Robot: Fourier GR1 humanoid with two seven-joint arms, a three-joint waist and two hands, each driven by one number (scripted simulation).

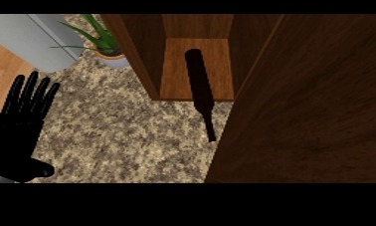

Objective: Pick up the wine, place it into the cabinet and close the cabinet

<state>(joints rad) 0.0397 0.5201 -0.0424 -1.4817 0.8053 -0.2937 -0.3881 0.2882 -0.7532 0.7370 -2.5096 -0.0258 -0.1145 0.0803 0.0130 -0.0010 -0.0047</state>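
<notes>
— Wooden cabinet (198, 46) stands open, its door (308, 120) swung toward us. Where's the wine?
— Wine bottle (200, 88) lies half inside, neck jutting over the shelf edge, likely blocking closure.
— Hands?
— Left hand (26, 120) rests spread and empty over the granite counter (125, 130); right hand unseen.

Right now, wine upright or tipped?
Tipped: the wine lies flat, body on the cabinet floor, neck over the counter.
</notes>
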